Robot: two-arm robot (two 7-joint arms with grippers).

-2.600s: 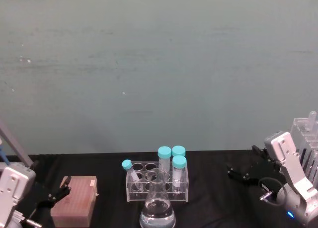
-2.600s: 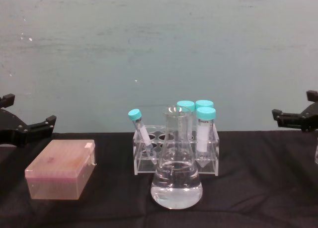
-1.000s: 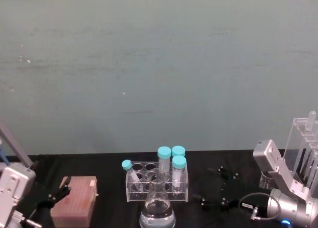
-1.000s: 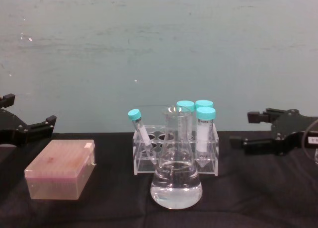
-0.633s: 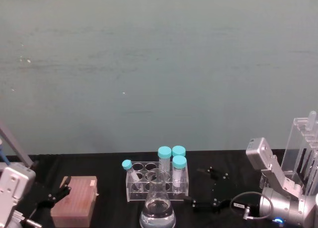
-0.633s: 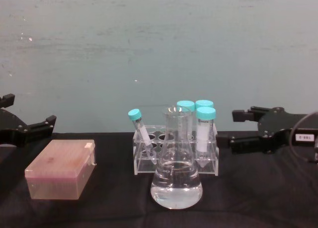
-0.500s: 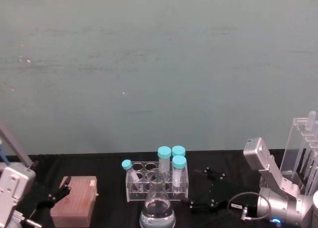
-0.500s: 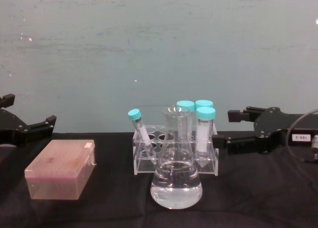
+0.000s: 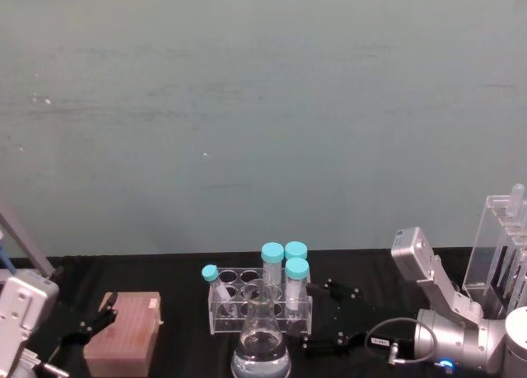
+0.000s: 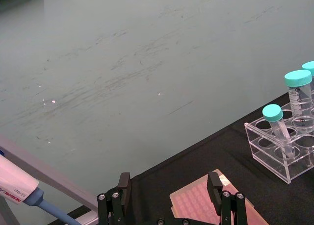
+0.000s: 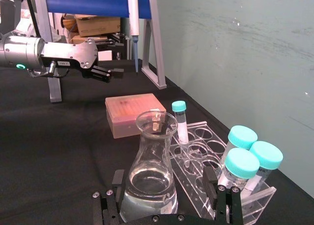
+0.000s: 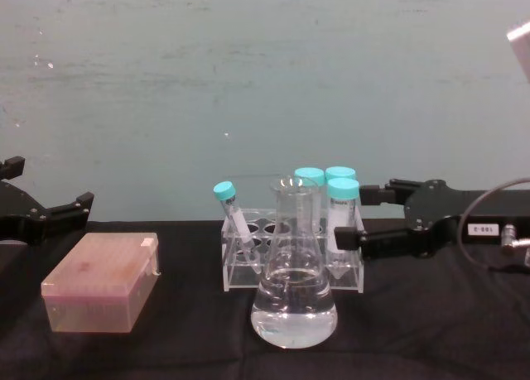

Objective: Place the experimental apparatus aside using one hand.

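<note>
Pink tip box [image 12: 99, 293] sits at the left, and the left gripper [image 10: 169, 181] is parked beside it with its jaws spread, out of the work. In the centre the conical flask [image 12: 294, 301] of clear liquid stands upright at the near side, with the clear tube rack [image 12: 236, 268] just behind it. The right gripper [image 12: 352, 217] is held low and level with its jaws wide, its tips beside the rack and flask, probably lined up for the flask's body. The tall acrylic stand [image 9: 502, 246] stands at the far right.

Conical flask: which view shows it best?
Chest view: the conical flask shows whole from the side, neck to base, liquid level clear. Right wrist view shows it close, base partly behind the open right gripper. Head view looks down on it, base cropped at the frame edge. Left gripper hangs far left.
</note>
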